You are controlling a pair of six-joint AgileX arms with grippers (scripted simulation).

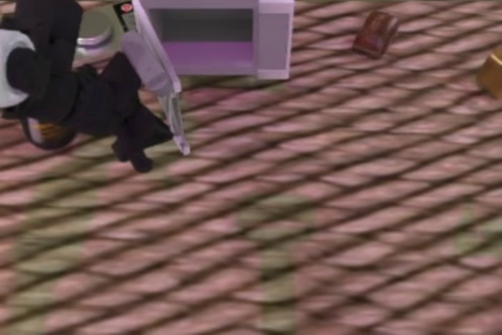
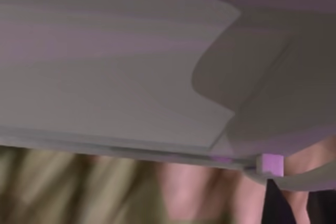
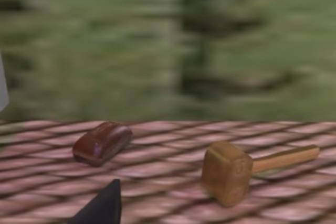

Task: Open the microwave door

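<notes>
One swung-open microwave door (image 1: 157,68) just beside left gripper (image 1: 145,151).

I work in a rendered scene, not a real room. My desk (image 1: 329,217) wears a pink, roof-tile-like pattern with mossy green patches, and behind it lies only a green blur, perhaps foliage. The things mix kitchen and workshop: a microwave (image 1: 216,17), a wooden mallet (image 3: 247,171), a small brown block (image 3: 102,142).
</notes>
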